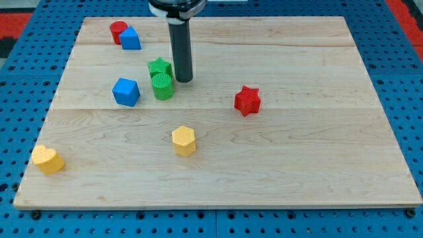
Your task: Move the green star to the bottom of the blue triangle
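The green star (159, 67) lies left of the board's centre, touching a green cylinder (162, 86) just below it. My tip (184, 80) rests on the board right beside both green blocks, on their right. The blue triangle (131, 38) sits near the view's top left, against a red cylinder (118, 30). The green star is below and to the right of the blue triangle, with a gap between them.
A blue cube (125, 91) lies left of the green cylinder. A red star (247, 100) is right of centre. A yellow hexagon (184, 140) is below centre, and a yellow heart (47, 159) lies at the bottom left. The wooden board (317, 165) sits on a blue pegboard.
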`<state>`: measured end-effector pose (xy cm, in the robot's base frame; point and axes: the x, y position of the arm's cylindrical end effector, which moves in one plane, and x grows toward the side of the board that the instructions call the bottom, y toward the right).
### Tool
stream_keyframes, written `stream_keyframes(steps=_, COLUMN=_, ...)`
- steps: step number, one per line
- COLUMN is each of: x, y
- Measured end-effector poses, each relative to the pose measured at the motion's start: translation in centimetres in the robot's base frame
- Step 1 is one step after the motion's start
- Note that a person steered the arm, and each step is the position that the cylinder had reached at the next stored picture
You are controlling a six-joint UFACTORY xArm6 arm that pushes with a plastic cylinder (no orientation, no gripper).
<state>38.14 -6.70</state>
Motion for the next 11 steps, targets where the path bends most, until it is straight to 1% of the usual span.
stream_keyframes(steps=1, x=0.0, y=-8.4)
stream_keyframes(steps=2, x=-1.3, y=-11.1)
stream_keyframes(steps=3, x=-0.4, y=-10.5)
stream_keyframes(steps=4, x=0.7, y=-6.0)
stream_keyframes(steps=5, x=-1.5, y=-7.3)
stream_keyframes(steps=6, x=-2.7, y=-11.9)
stream_keyframes(steps=7, x=-5.1, y=-12.4)
stream_keyframes(steps=8, x=-7.9, y=-11.6)
stream_keyframes(steps=9, x=-6.9, y=-8.1)
stream_keyframes(steps=10, x=-5.3, y=2.9)
stream_keyframes(steps=11, x=0.9, y=3.6)
